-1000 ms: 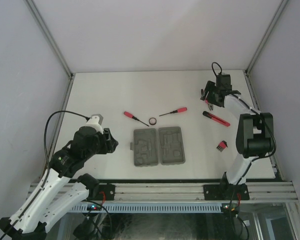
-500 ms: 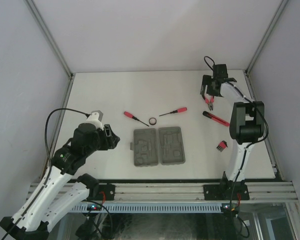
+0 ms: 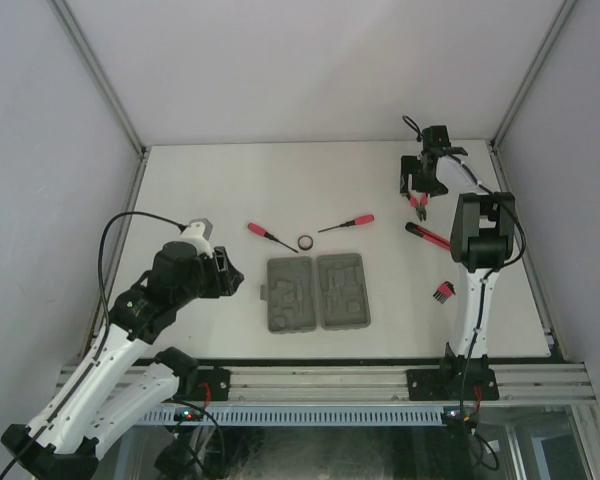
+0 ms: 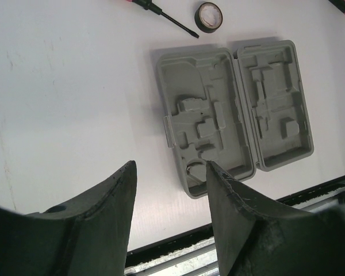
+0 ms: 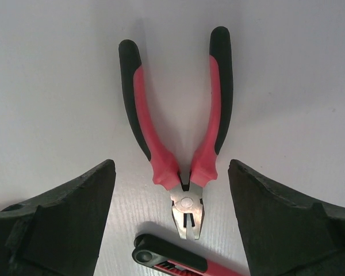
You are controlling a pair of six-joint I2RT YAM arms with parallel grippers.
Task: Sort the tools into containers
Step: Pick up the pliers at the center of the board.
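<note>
- I see the right gripper poised over the pliers at the worktop's far right, jaws spread, pinching nothing.
- The pliers lie flat, handles splayed, nose just beside the stick tool (contact: I can't tell).
- The left gripper hangs to the left of the open case, jaws spread and empty.
- Just beyond the case lie the left screwdriver, ring and right screwdriver; the comb is off to its right.

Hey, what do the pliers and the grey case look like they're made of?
Pliers: the head looks like bare grey metal, with a dull sheen at the pivot. The handles seem to be matte red-and-black rubber or plastic sleeves.
Grey case: probably moulded plastic, matte, one uniform grey with rounded corners and shaped recesses.
</note>
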